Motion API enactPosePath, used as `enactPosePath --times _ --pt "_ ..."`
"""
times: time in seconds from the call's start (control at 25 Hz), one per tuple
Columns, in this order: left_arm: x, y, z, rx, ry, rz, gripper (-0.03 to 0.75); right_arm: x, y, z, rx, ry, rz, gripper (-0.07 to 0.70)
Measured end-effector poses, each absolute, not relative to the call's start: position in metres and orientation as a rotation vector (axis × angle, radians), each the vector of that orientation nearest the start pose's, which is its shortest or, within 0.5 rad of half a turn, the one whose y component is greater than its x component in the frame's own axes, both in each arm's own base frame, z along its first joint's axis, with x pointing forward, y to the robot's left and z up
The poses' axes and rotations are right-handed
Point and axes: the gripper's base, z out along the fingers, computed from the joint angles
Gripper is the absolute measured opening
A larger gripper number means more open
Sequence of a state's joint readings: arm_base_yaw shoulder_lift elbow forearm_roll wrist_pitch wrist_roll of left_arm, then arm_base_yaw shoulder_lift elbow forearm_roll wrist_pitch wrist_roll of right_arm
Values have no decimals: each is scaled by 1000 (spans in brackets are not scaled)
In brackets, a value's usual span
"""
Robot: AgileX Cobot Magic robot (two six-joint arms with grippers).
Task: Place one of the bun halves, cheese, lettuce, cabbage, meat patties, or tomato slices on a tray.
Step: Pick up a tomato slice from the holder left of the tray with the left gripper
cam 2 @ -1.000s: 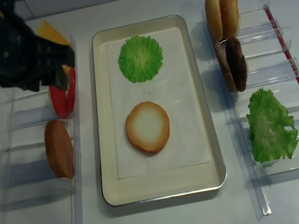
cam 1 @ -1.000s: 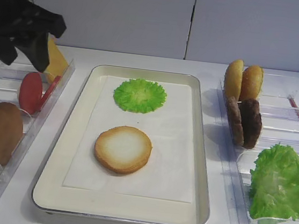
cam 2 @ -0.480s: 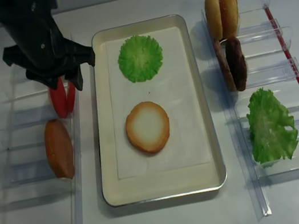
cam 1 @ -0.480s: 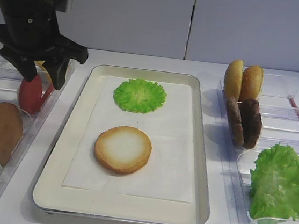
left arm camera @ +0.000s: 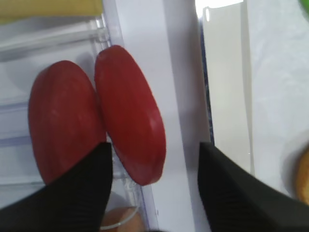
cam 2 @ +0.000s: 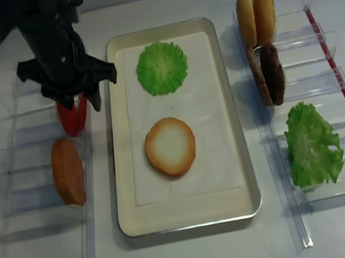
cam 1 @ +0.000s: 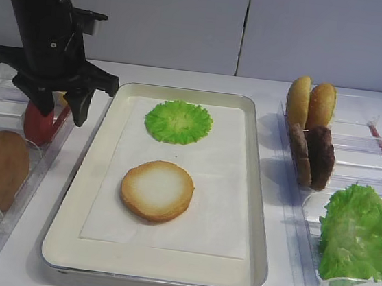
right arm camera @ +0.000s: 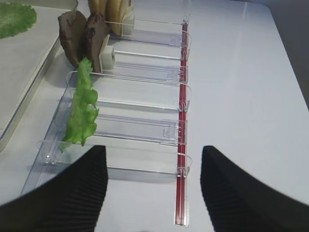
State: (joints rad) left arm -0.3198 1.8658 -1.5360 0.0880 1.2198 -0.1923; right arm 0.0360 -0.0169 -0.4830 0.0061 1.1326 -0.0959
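Bright, even overhead light; both exterior high views sharp. Soft shadow lies near the large rectangular silver metal tray (cam 1: 253, 260). Left wrist view blurred: the two flat round red tomato slices (left arm camera: 130, 113) soft-edged. Right wrist view clear, its dark fingertips (right arm camera: 72, 193) defocused.

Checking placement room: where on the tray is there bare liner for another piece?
Bare liner on the tray: the strip between the lettuce round and the bun half, right of the bun, and the near end. Crowded: the far end with the lettuce.

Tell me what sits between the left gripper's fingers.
In the left wrist view, the left gripper stands open, its fingers straddling the lower edge of one of the tomato slices, not yet touching it.
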Motion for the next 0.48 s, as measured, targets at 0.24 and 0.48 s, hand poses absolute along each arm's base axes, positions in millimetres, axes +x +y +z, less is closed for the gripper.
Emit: enactPosePath --times 0.24,0.48 --pt "365 -112 248 235 2995 88 269 -9 0 267 -140 2112 -28 444" --pt "368 -108 248 233 2967 167 137 -9 0 267 -140 2112 -28 444"
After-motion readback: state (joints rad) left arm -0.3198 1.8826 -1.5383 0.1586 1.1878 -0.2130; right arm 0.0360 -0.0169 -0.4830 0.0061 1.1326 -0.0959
